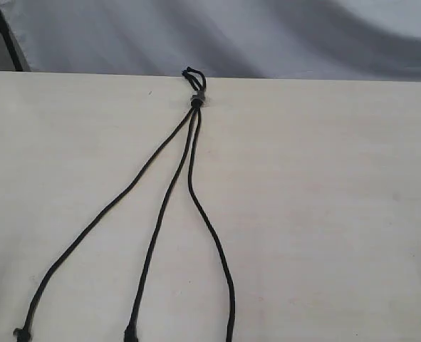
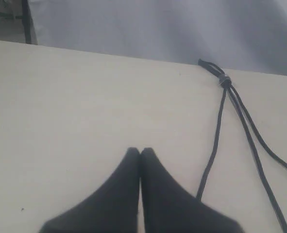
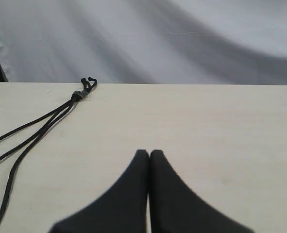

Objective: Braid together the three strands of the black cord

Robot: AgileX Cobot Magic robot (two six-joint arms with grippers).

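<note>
Lying flat on the pale table [image 1: 338,214], the black cord [image 1: 211,235] has its knot [image 1: 196,102] at the table's 12 o'clock edge. The small loop [image 1: 194,75] pokes just past it toward the grey cloth [image 1: 267,35]. I judge that end is fixed there so I can pull a braid against it. From the knot the three strands [image 1: 159,214] fan out uncrossed toward 7, 6:30 and 6 o'clock, widening apart, which leaves me room to take each one singly. No crossing is made, so the braiding is not yet begun. My left gripper [image 2: 140,153] sits pressed together on nothing over bare table on the cord's 9 o'clock side. My right gripper [image 3: 148,154] is likewise closed and empty on the 3 o'clock side. Both must part before either takes a strand.
</note>
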